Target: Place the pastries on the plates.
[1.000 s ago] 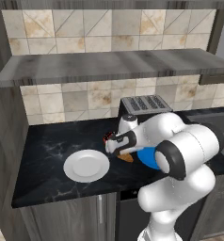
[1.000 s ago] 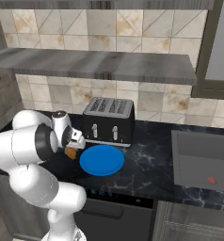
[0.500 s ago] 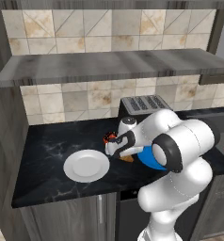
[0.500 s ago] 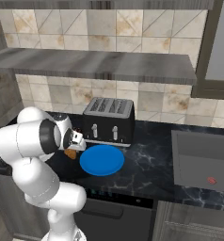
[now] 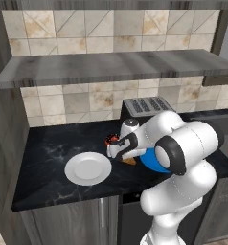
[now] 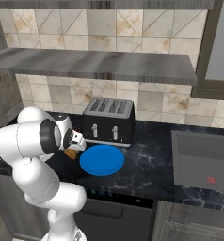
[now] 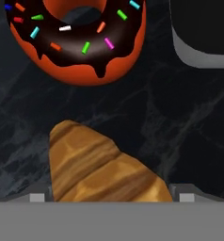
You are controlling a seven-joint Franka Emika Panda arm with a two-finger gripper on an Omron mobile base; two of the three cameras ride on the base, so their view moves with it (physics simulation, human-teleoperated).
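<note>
The golden-brown croissant [image 7: 102, 167] lies on the dark counter right under my hand, between my two spread fingertips [image 7: 37, 197]. My gripper [image 7: 112, 197] is open and holds nothing. Just beyond it sits the red-orange donut [image 7: 81, 42] with chocolate icing and sprinkles. In the left base view my gripper [image 5: 117, 152] hangs low over the croissant [image 5: 130, 161], with the donut [image 5: 111, 140] behind it. The white plate [image 5: 88, 168] lies to the left. The blue plate [image 6: 102, 160] lies to the right, partly hidden by my arm in the left base view.
A black toaster [image 6: 109, 121] stands close behind the pastries, its corner [image 7: 203, 33] near the donut. A grey sink [image 6: 203, 160] is set in the counter at the far right. A shelf [image 5: 111, 67] overhangs the counter.
My hand has edged a little left and lower over the croissant. The pastries and both plates have not moved.
</note>
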